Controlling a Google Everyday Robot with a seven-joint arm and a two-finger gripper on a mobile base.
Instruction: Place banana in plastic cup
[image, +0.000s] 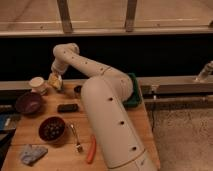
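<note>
the pincer (55, 80) hangs just right of the cream-white cup (37, 84), part open and letting go of the pale banana (55, 81), so the drop is under way: the plastic cup (77, 90) sits right of the white cup, apparently empty. the wooden counter (60, 152) runs beneath a dark window wall.
</note>
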